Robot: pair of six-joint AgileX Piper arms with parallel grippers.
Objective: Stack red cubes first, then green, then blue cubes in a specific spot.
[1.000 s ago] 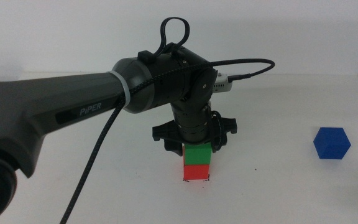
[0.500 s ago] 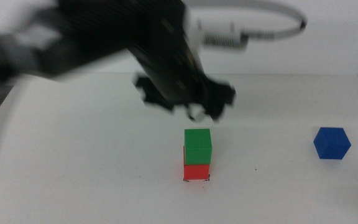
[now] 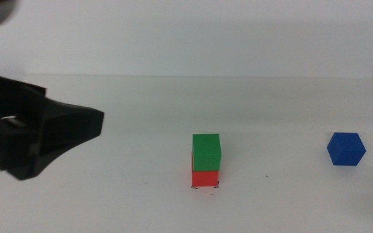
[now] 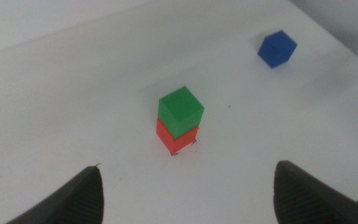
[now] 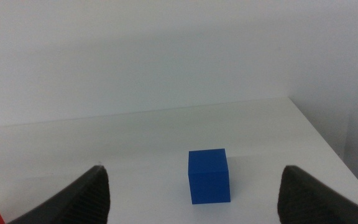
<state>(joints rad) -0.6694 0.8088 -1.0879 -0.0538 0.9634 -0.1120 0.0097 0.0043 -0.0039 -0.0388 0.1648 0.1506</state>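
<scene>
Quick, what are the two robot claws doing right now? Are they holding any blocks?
Left gripper: open, holding nothing, up high and off to the side of the green cube that sits on the red cube.
Right gripper: open, holding nothing, facing the blue cube.

Left arm (image 3: pixel 37 139): dark grey, blurred, wedge-shaped housing; fingers (image 4: pixel 67 202) dark, rounded tips.
</scene>
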